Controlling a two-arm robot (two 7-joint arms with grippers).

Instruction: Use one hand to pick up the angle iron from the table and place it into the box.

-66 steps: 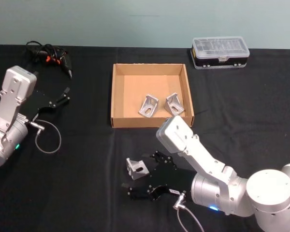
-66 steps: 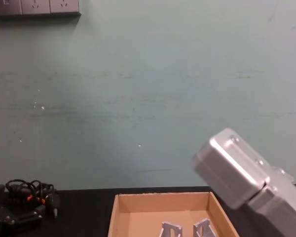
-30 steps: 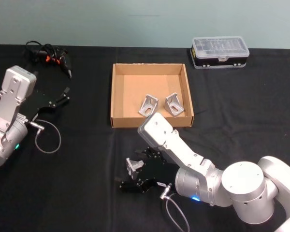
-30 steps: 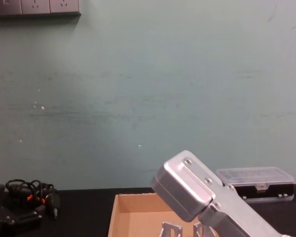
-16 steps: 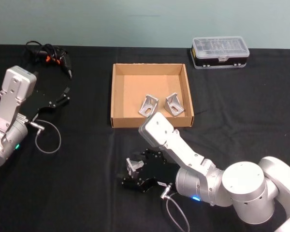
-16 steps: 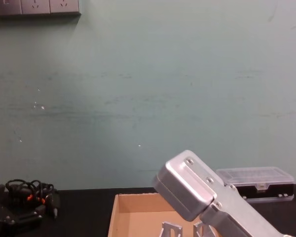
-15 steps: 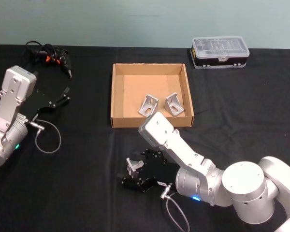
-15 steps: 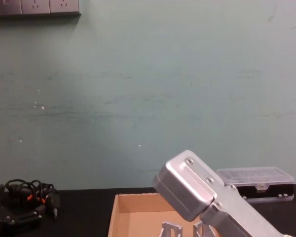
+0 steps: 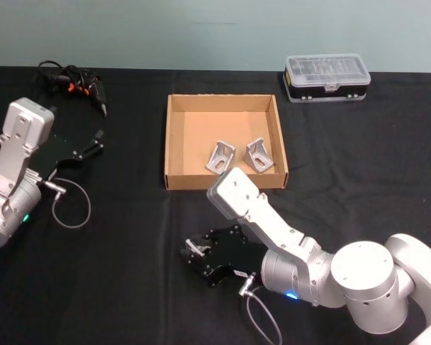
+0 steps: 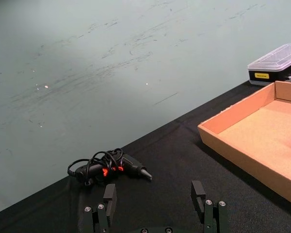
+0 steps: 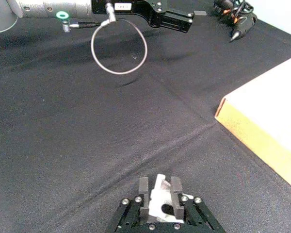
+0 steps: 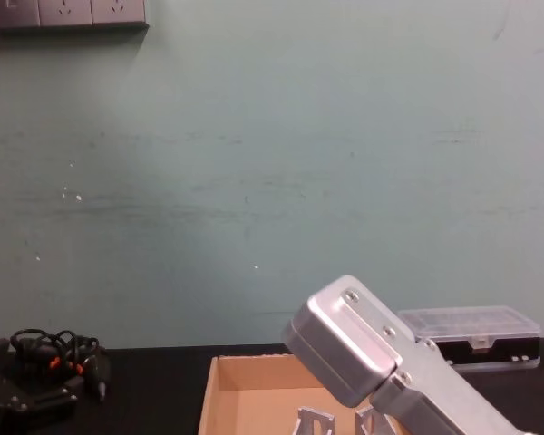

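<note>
On the black table (image 9: 122, 280), in front of the tan cardboard box (image 9: 201, 133), my right gripper (image 9: 195, 251) is shut on a small silver angle iron (image 9: 197, 248). The right wrist view has that angle iron (image 11: 160, 196) clamped between the two black fingers (image 11: 144, 186), low over the cloth. Two more angle irons (image 9: 221, 157) (image 9: 259, 154) lie inside the box. My left gripper (image 9: 93, 144) rests parked at the table's left side, and its fingers (image 10: 109, 198) stand apart with nothing between them.
A clear-lidded plastic case (image 9: 327, 77) stands behind the box at the right. A black tool with coiled cable (image 9: 72, 83) lies at the back left. A wire loop (image 9: 70, 203) hangs off the left arm. The box's near wall (image 11: 262, 141) is close to my right gripper.
My right gripper's fingers have come together on the angle iron, which stood free between them before. The left arm has not moved.
</note>
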